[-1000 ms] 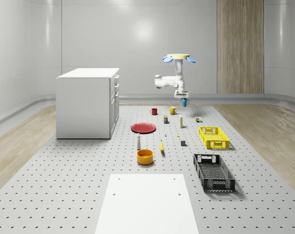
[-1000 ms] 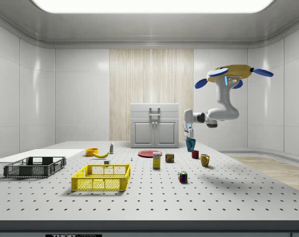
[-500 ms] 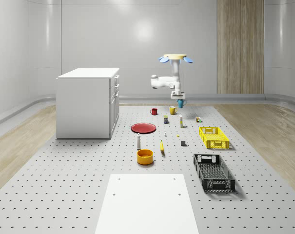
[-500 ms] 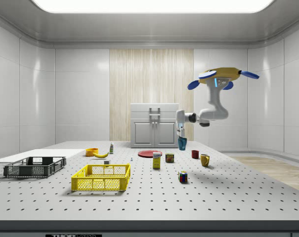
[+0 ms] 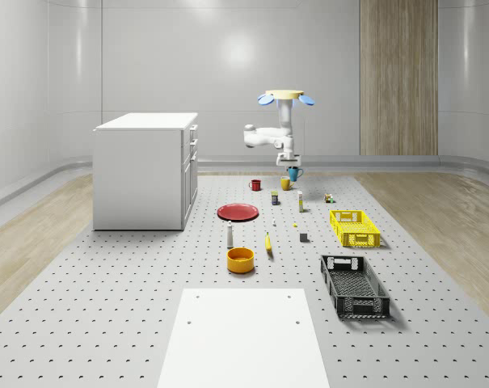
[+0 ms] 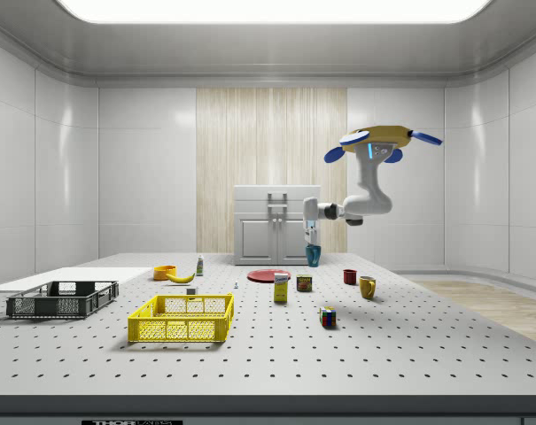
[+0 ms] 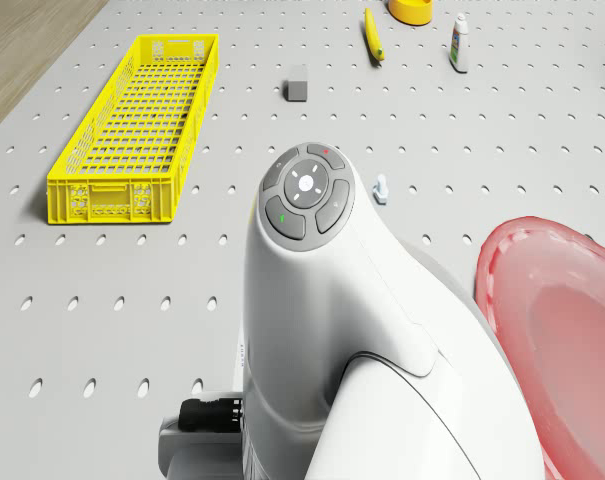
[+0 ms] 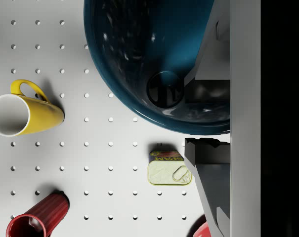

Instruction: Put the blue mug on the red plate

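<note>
The blue mug [image 5: 293, 173] hangs in the air above the far part of the table, and my gripper [image 5: 290, 165] is shut on its rim. In the side view the blue mug [image 6: 314, 257] hangs under the gripper [image 6: 312, 244], a little to the right of the red plate [image 6: 268, 275]. The wrist view looks into the mug [image 8: 149, 59], with one finger [image 8: 208, 59] inside its wall and the other outside. The red plate [image 5: 238, 212] lies flat, nearer and to the whole-scene view's left of the mug. The drone [image 5: 285, 96] hovers above the mug, and its arm [image 7: 322, 300] reaches down beside the plate [image 7: 562, 330].
Under the gripper stand a yellow mug [image 8: 25, 113], a red mug [image 8: 38, 219] and a tin can [image 8: 170, 168]. A yellow crate [image 5: 354, 227] and a black crate [image 5: 354, 284] sit at the whole-scene view's right. A white cabinet [image 5: 145, 168] stands at its left, an orange bowl [image 5: 240, 259] nearer.
The drone, arm and held blue mug have moved to the whole-scene view's left and slightly lower, closer to the red plate. The gripper has stayed shut on the mug.
</note>
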